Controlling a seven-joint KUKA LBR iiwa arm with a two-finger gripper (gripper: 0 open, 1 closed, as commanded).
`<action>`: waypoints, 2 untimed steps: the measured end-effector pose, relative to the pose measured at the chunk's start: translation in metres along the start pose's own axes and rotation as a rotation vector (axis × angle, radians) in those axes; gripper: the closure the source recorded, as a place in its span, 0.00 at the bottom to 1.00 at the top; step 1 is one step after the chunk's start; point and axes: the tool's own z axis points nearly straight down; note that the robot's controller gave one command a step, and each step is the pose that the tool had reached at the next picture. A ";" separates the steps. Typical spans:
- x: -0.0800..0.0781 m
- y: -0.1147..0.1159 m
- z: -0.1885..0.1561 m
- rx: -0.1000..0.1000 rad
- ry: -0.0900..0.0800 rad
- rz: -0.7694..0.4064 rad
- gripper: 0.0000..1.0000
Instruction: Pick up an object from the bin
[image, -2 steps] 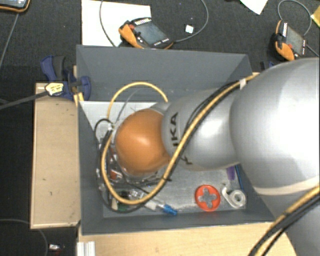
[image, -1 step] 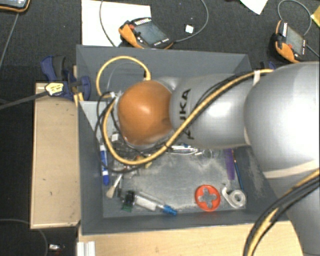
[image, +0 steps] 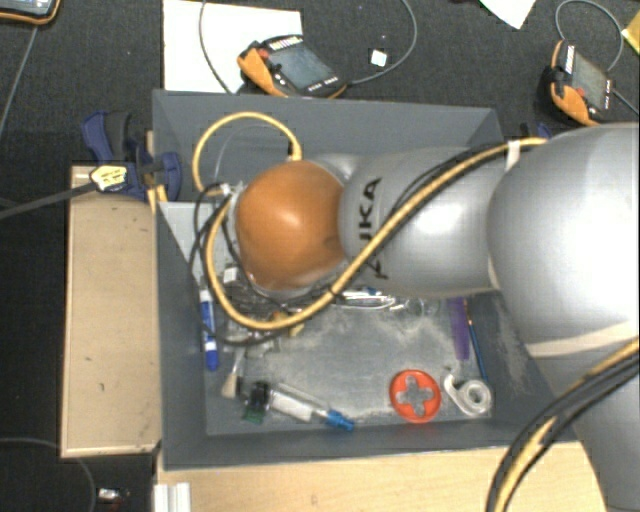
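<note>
Part of my gripper's dark body (image: 240, 292) shows under the arm's orange cover, over the bin's left half. Just left of it a blue pen (image: 208, 326) lies along the left wall. Below it a thin beige stick (image: 233, 379) rests near the front left corner. A white tube (image: 296, 406) with a dark green end and a blue tip lies along the front wall.
An orange-red round disc (image: 414, 395) with a cross-shaped hub and a small silver-white ring (image: 469, 396) lie at the front right. A purple pen (image: 460, 331) lies near the right wall. The arm covers the back of the bin, with yellow and black cables looped round the cover.
</note>
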 end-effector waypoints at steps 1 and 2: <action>0.001 0.002 -0.038 -0.006 0.003 0.002 1.00; -0.001 0.000 -0.083 0.003 -0.003 0.002 1.00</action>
